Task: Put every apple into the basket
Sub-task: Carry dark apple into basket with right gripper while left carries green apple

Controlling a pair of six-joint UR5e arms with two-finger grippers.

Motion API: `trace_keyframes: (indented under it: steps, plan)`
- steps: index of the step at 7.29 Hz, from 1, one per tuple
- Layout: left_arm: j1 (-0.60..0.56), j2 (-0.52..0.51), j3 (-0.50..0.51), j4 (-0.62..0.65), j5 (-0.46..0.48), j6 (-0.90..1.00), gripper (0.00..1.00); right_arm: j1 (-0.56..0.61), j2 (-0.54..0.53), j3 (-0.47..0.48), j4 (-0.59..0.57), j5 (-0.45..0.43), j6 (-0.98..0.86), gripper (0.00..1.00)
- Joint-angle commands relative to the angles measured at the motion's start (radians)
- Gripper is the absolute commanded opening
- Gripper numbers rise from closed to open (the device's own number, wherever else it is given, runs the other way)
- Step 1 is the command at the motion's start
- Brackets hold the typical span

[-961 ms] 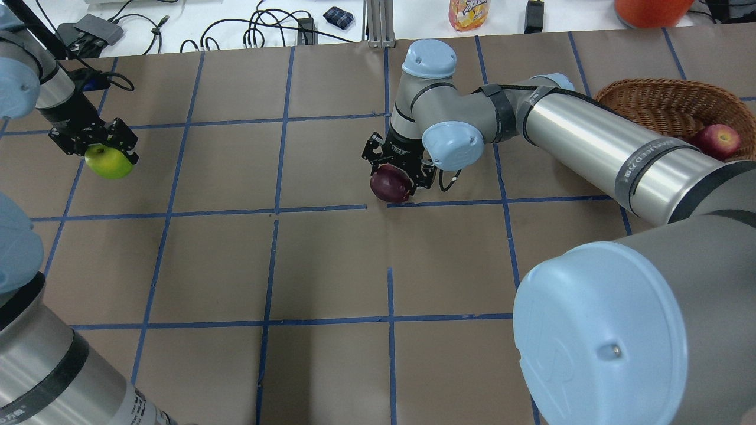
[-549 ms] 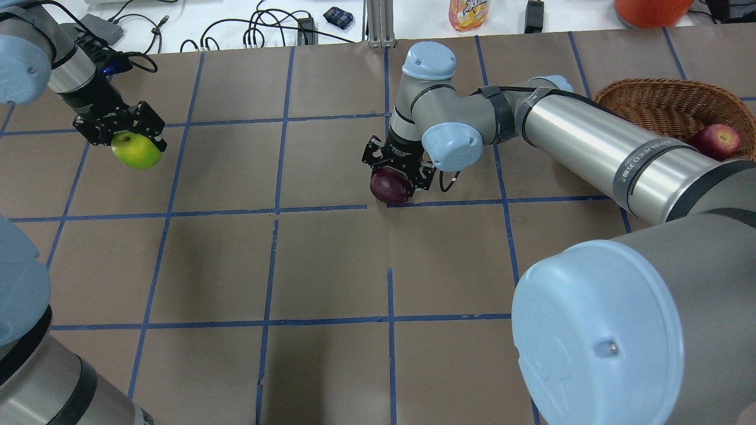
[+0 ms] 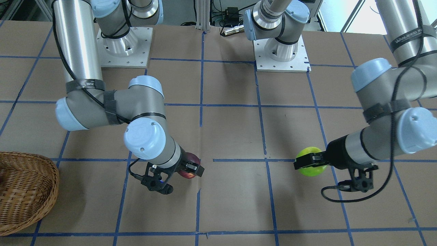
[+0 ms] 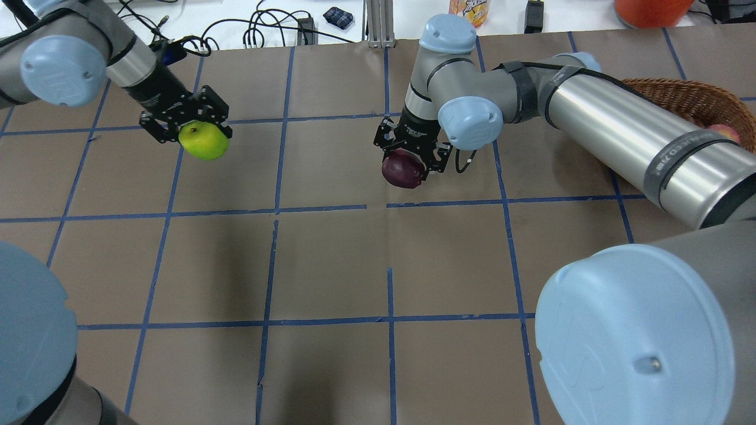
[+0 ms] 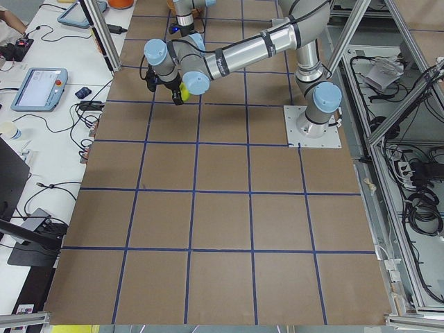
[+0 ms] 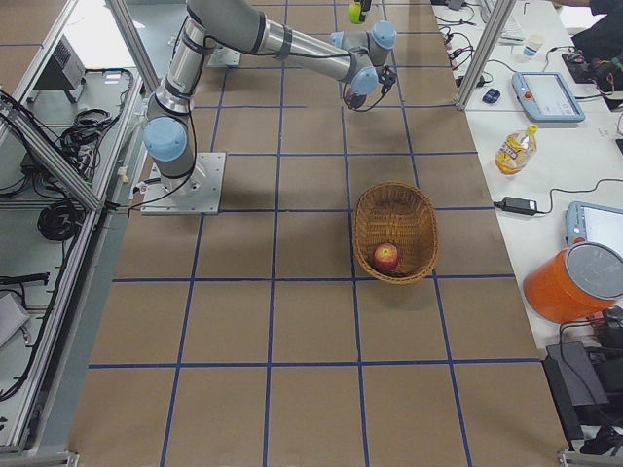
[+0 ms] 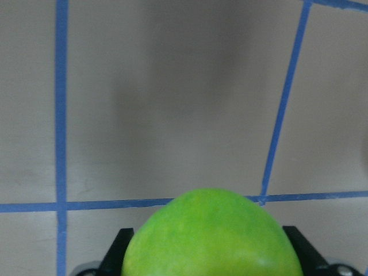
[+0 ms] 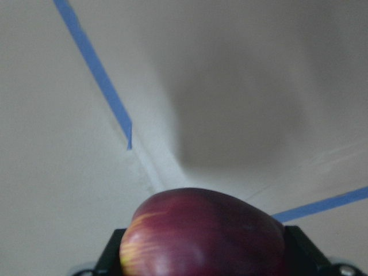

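Observation:
My left gripper (image 4: 195, 134) is shut on the lime green apple (image 4: 204, 141) and holds it above the table at the far left; it also shows in the front view (image 3: 310, 166) and the left wrist view (image 7: 211, 236). My right gripper (image 4: 411, 160) is shut on the dark purple-maroon apple (image 4: 403, 169) above the table's middle; the apple also shows in the front view (image 3: 188, 166) and the right wrist view (image 8: 202, 233). The wicker basket (image 4: 703, 103) stands at the far right, partly behind my right arm. The red apple (image 6: 386, 257) lies inside it.
Brown table with a blue tape grid (image 4: 331, 208). Cables, a juice bottle (image 4: 469, 12) and an orange bucket (image 4: 649, 9) lie on the white bench beyond the far edge. The arm bases (image 3: 124, 41) stand on the robot's side.
My left arm has carried the green apple to the right and a little farther away. My right gripper has lifted the purple apple and shifted it slightly right and away.

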Motion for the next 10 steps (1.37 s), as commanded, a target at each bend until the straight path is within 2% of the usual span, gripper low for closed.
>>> trace_keyframes:
  steps: [1,2,3,4,5,6,7,8,10]
  plan:
    - [-0.2,-0.051,-0.012,0.216,-0.008,-0.258,0.08,-0.196,-0.078,-0.062,0.172,-0.018,-0.178,0.0]
    - [-0.274,-0.066,-0.015,0.24,0.0,-0.326,0.08,-0.299,-0.101,-0.08,0.203,-0.072,-0.29,0.0]
    - [-0.349,-0.065,-0.014,0.247,0.003,-0.398,0.13,-0.386,-0.1,-0.085,0.202,-0.171,-0.443,0.0]
    - [-0.386,-0.085,-0.017,0.264,0.0,-0.442,0.13,-0.455,-0.1,-0.085,0.197,-0.234,-0.601,0.0]
    - [-0.432,-0.117,-0.017,0.337,-0.005,-0.567,0.13,-0.52,-0.101,-0.088,0.191,-0.258,-0.692,0.0]
    - [-0.458,-0.156,-0.023,0.415,0.008,-0.58,0.14,-0.578,-0.094,-0.085,0.176,-0.258,-0.788,0.0]
    - [-0.462,-0.187,-0.026,0.433,0.046,-0.582,0.31,-0.627,-0.074,-0.08,0.123,-0.259,-0.894,0.0]
    - [-0.483,-0.2,-0.031,0.454,0.049,-0.592,0.81,-0.64,-0.033,-0.082,0.08,-0.258,-0.917,0.0]
    - [-0.501,-0.215,-0.031,0.459,0.049,-0.597,0.94,-0.66,0.012,-0.073,0.027,-0.273,-1.036,0.0]
